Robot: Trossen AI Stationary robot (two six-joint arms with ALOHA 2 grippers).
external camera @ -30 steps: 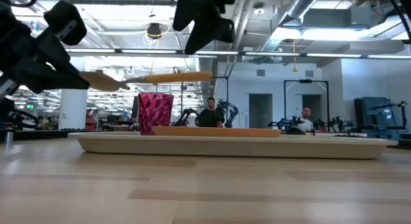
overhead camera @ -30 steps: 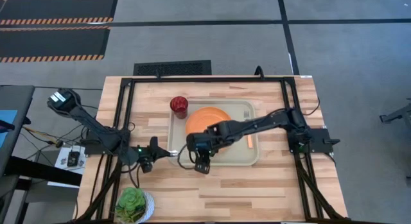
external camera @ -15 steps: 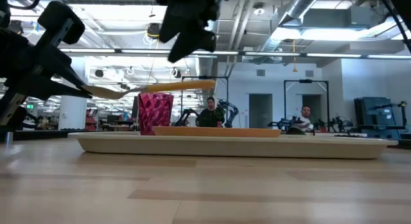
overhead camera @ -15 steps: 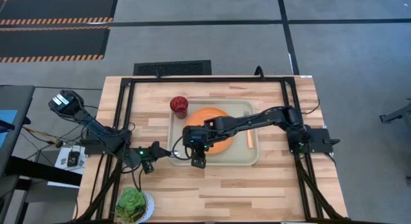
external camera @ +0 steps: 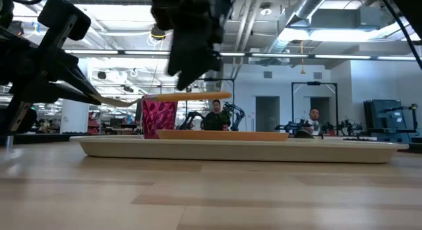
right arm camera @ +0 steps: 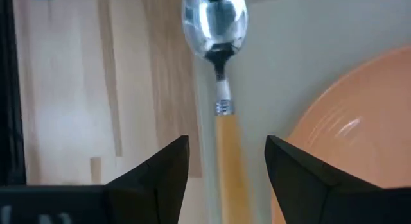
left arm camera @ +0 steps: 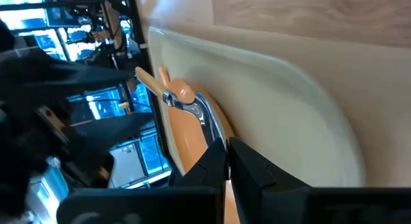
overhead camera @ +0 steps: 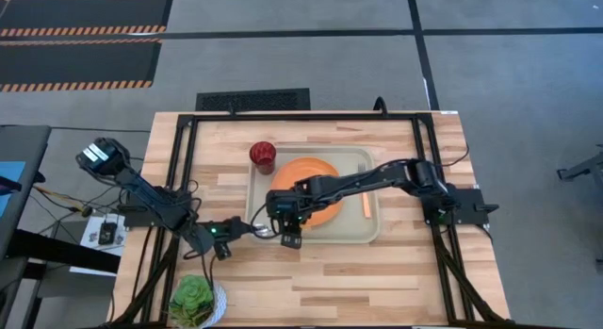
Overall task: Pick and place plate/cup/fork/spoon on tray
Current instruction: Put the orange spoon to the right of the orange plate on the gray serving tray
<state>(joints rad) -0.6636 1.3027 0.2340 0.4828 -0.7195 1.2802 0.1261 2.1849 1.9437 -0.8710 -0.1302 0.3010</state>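
The spoon (external camera: 184, 96), with a silver bowl (right arm camera: 215, 18) and an orange handle (right arm camera: 226, 140), is held level in the air over the tray's near left part. My left gripper (overhead camera: 223, 242) is shut on its bowl end. My right gripper (overhead camera: 290, 237) is open above it, with one finger on each side of the handle, touching nothing. The orange plate (overhead camera: 306, 178), the dark red cup (overhead camera: 263, 156) and the fork (overhead camera: 366, 205) rest on the beige tray (overhead camera: 367, 230). My left gripper pinches the spoon's bowl end between its two shut fingers; most of the silver bowl comes out from between them. The fingers lie about level, coming from the table's left, along the spoon. The spoon is clear of the table and about level, its handle (external camera: 198, 95) pointing toward the table's right.
A small white bowl with green leaves (overhead camera: 196, 301) stands at the table's near left corner. Bare wood lies in front of the tray and to its right. People sit in the room beyond the table (external camera: 214, 115).
My right gripper has gone toward the table's left and come down over the spoon's handle, and it now straddles the handle. My left gripper has sunk a little with the spoon, which stays about level.
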